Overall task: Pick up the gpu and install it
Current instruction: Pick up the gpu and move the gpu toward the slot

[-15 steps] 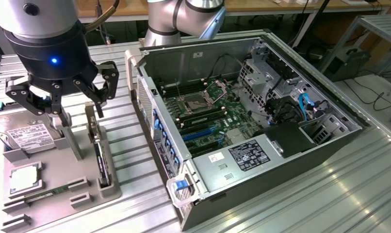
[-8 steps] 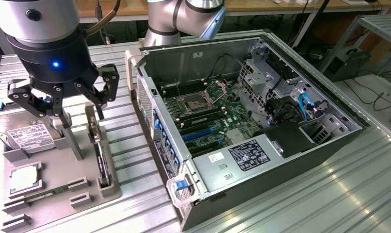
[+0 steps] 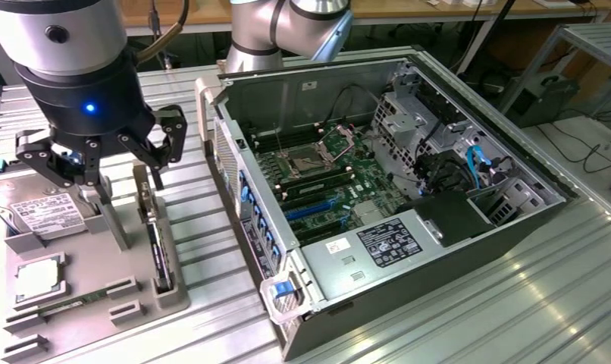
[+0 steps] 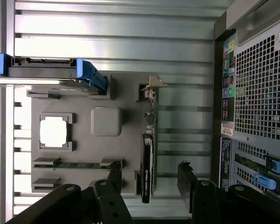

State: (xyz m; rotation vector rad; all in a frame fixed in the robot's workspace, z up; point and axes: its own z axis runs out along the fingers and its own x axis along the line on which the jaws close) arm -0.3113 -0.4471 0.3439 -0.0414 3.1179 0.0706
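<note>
Under everything, the slatted metal table [image 3: 508, 303]. On it, toward the exterior view's right, the computer case [image 3: 316, 83] lies on its side with the panel off and the motherboard [image 3: 326, 174] facing up. From the wrist view I'm looking along the case's perforated back panel [image 4: 256, 93].

Now my own gripper [image 3: 118, 178]: it hangs over the exterior view's left part of the table. The jaws are spread as wide as they go and there's nothing between them, nothing gripped. The dark fingers [image 4: 189, 182] frame the wrist view.

Below me, the grey holder tray [image 3: 93, 303] lies flat on the table, just beside the case. At its far end the silver hard drive [image 3: 32, 208] stands on edge with its white label facing sideways.

And there's the gpu [image 4: 147, 168]. It stands on its long edge in a slot along the tray's side nearest the case, with the silver bracket [image 4: 151, 86] at the end by the hard drive. In the wrist view its black end lies right in the gap between my fingers. I'm above it, and I can't see any contact.

Smaller stuff: the square processor [image 4: 53, 131] is in its pocket. Thinnest of all, the green memory stick [image 4: 79, 164] lies in its holder beside it.
</note>
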